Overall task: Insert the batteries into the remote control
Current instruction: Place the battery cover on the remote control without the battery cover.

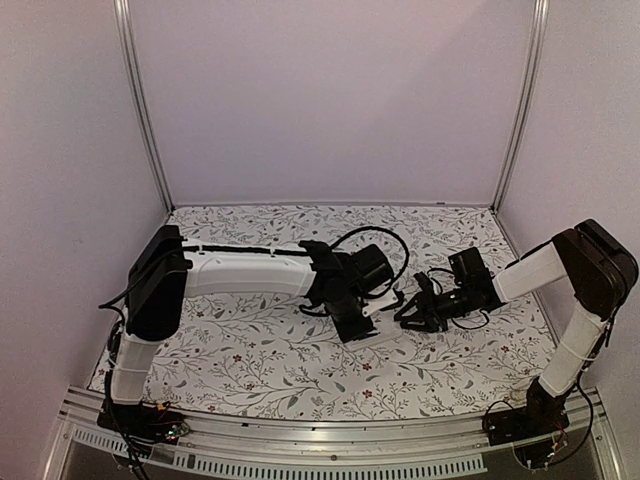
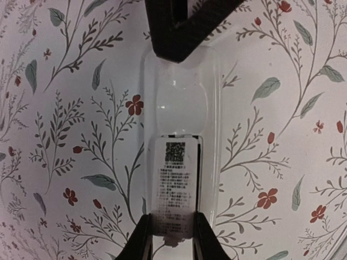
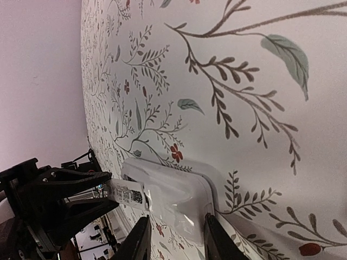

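Only a QR code (image 2: 174, 151) shows on the remote control (image 2: 181, 103) — print illegible.

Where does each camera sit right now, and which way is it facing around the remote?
Top external: fixed above and behind the bases, looking down on the table; both arms show, left gripper and right gripper close together mid-table.
Left wrist: on the left arm, looking straight down at the remote control; own fingers at the bottom edge.
Right wrist: low over the table, looking sideways along it toward the left gripper; own fingers at the bottom.
Shared: both wrist views show the remote control and the other arm's gripper.
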You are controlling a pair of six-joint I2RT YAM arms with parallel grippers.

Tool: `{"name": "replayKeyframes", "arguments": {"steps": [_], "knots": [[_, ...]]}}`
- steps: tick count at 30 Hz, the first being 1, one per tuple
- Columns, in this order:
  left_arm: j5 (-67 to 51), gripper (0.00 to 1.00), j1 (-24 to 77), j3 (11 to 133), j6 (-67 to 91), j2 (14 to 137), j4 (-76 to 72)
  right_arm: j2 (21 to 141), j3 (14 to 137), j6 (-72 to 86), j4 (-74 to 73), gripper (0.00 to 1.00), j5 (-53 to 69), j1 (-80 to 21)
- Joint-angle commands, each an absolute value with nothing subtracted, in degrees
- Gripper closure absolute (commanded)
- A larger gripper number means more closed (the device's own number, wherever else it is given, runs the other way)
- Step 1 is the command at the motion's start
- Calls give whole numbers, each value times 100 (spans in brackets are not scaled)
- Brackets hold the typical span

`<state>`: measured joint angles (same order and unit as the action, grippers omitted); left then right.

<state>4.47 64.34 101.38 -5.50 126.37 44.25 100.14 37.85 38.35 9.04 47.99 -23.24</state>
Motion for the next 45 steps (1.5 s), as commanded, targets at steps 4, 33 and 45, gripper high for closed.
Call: {"name": "replayKeyframes", "arguments": {"steps": [4,33,45], "knots": [[359,83,6498,10391,-730,12963,4557,9908,3735,3825,956,67,4913,-2390],[160,70,6495,10606,-818,13219,4721,9888,3735,3832,958,67,4931,-2387],[106,54,6478,10556,-845,13032,4722,9893,3744,3832,958,67,4926,-2390]]}}
